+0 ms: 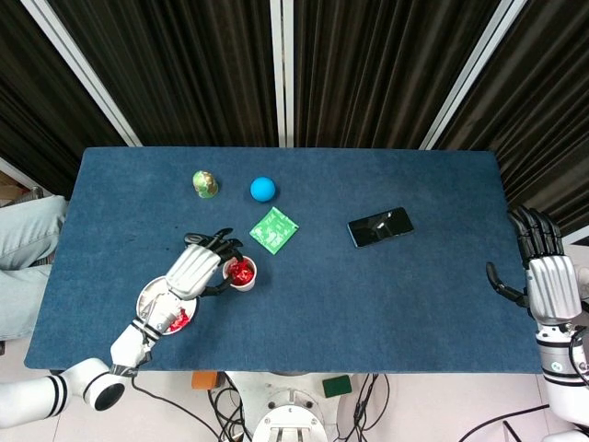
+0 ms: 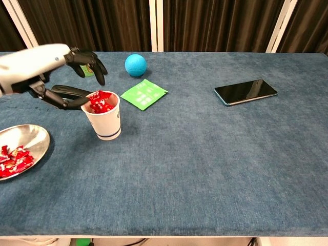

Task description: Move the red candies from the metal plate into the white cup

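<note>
Both views are evenly and brightly lit from above; shadows on the blue tabletop (image 2: pixel 205 154) are short and soft; the curtains behind stay dark and low in detail; the phone (image 2: pixel 246 90) screen reflects a pale sheen; the metal plate (image 2: pixel 31 137) shows a bright glare; the left hand (image 2: pixel 56 77) is slightly motion-blurred in the chest view; elsewhere focus is sharp.
</note>
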